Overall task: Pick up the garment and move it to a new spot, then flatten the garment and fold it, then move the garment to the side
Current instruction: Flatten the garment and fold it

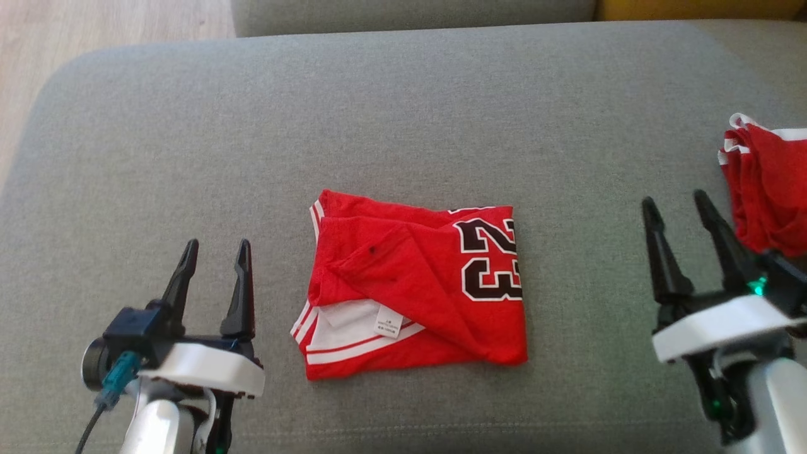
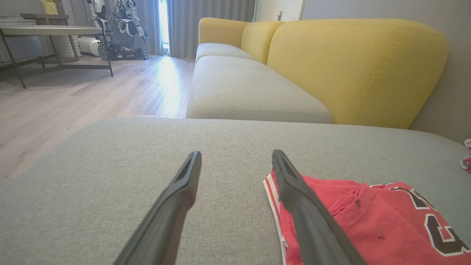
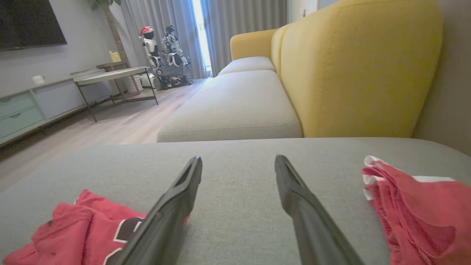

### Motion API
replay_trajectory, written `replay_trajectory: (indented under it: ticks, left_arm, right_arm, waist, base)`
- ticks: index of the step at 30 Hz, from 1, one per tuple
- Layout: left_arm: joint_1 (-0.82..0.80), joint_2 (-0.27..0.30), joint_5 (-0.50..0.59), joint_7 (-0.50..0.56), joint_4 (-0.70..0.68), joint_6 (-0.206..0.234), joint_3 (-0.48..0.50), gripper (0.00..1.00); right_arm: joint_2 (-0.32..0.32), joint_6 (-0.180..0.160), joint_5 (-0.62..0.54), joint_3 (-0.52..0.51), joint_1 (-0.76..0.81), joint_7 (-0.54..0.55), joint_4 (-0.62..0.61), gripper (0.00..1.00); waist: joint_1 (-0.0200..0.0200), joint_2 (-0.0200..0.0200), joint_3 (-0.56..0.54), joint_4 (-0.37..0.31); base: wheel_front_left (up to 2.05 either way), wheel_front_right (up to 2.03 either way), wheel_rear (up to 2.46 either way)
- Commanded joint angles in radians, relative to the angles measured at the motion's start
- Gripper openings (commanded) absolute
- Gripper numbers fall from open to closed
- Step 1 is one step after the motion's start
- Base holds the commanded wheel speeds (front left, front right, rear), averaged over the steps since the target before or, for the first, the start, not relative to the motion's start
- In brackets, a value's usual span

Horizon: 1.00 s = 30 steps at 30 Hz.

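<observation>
Left gripper (image 1: 218, 244) and right gripper (image 1: 675, 199) stand open and empty either side of the folded red garment (image 1: 416, 284) on the grey cushion (image 1: 403, 126).

You are looking steeply down from the head camera onto the grey cushion (image 1: 403, 94), with the folded red garment (image 1: 416, 290) lying centred. Your left wrist camera is sitting low and close over that cushion, facing the yellow sofa back (image 2: 353, 70); your right wrist camera is facing likewise. All three views are sharing the garment; both wrist views are sharing the sofa back.
</observation>
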Motion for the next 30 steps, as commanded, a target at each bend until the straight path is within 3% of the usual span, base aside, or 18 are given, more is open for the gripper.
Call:
replay_trajectory:
  ticks: [1,9,26,27,28,30]
  left_arm:
    - [-0.017,0.017,0.008,-0.006,-0.039,0.007,0.036,1.00]
    - [-0.006,0.025,0.005,0.009,-0.057,0.014,0.031,1.00]
    - [-0.033,0.034,-0.001,0.017,-0.061,0.015,0.008,1.00]
    - [-0.039,0.034,-0.001,0.017,-0.061,0.015,0.005,1.00]
    - [-0.045,0.033,-0.001,0.017,-0.061,0.013,0.002,1.00]
    - [-0.059,0.032,-0.001,0.016,-0.059,0.010,-0.005,1.00]
  right_arm:
    - [-0.005,0.003,-0.012,0.004,-0.002,0.011,-0.048,1.00]
    - [0.023,0.003,-0.045,-0.029,0.048,0.049,-0.118,1.00]
    - [0.020,0.003,-0.050,-0.015,0.039,0.067,-0.137,1.00]
    - [0.020,0.003,-0.046,-0.009,0.034,0.067,-0.134,0.87]
    - [0.019,0.003,-0.043,0.000,0.029,0.070,-0.127,0.00]
    - [0.016,0.003,-0.035,0.025,0.016,0.076,-0.108,0.00]
  waist:
    - [0.0000,0.0000,-0.004,0.000]
    - [0.0000,0.0000,-0.012,-0.003]
    - [0.0000,0.0000,0.005,0.010]
    - [0.0000,0.0000,0.010,0.014]
    - [0.0000,0.0000,0.015,0.019]
    - [0.0000,0.0000,0.028,0.031]
  base:
    - [0.00,0.00,0.00]
    - [0.00,0.00,0.00]
    - [0.00,0.00,0.00]
    - [0.00,0.00,0.00]
    - [0.00,0.00,0.00]
    - [0.00,0.00,0.00]
